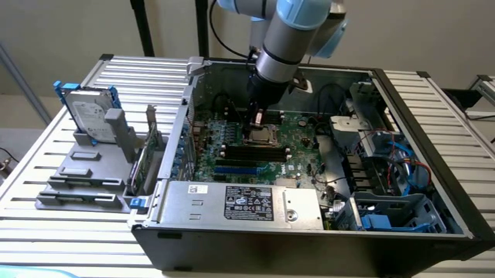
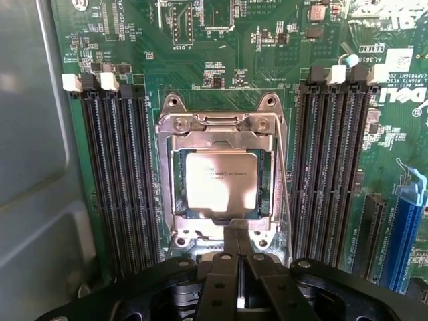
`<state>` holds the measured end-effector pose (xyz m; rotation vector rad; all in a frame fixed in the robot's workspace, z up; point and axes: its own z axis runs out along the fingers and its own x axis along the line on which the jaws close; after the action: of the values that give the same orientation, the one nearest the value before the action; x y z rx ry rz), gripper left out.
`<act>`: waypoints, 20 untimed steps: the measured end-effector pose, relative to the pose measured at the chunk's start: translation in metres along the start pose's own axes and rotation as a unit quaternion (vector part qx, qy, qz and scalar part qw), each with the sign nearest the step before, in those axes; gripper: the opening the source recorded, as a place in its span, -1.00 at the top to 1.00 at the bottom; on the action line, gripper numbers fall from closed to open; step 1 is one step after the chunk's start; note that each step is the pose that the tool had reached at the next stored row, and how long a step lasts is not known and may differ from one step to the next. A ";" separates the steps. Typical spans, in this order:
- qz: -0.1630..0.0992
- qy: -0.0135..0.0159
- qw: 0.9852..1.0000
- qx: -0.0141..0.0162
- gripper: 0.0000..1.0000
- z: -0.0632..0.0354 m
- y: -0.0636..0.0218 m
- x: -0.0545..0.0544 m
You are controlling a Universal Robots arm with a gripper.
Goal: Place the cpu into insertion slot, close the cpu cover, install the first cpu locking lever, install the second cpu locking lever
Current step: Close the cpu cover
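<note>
Hanging just above the green circuit board [image 2: 221, 47] inside the open black computer case [image 1: 309, 246], the black hand [image 1: 256, 120] has its fingers [image 2: 223, 287] pressed together, holding nothing. The small square tan-silver cpu [image 2: 221, 180] lies in the dark square insertion slot [image 2: 179, 190], mid-board between two banks of long black memory slots [image 2: 120, 180]. The thin silvery metal cpu cover [image 2: 221, 138] lies flat around it.

A white slatted table [image 1: 54, 231] carries an open computer case [image 1: 309, 246] and, at the exterior view's left, a grey holder rack [image 1: 81, 176].
</note>
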<state>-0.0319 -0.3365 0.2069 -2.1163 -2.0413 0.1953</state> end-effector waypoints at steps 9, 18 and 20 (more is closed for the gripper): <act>0.000 0.000 1.000 0.000 0.79 0.0045 0.0004 0.000; 0.000 0.000 1.000 0.000 0.79 0.0067 0.0006 0.000; 0.000 0.000 1.000 0.001 0.79 0.0046 0.0000 0.000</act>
<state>-0.0330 -0.3363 0.2025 -2.1149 -2.0399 0.1962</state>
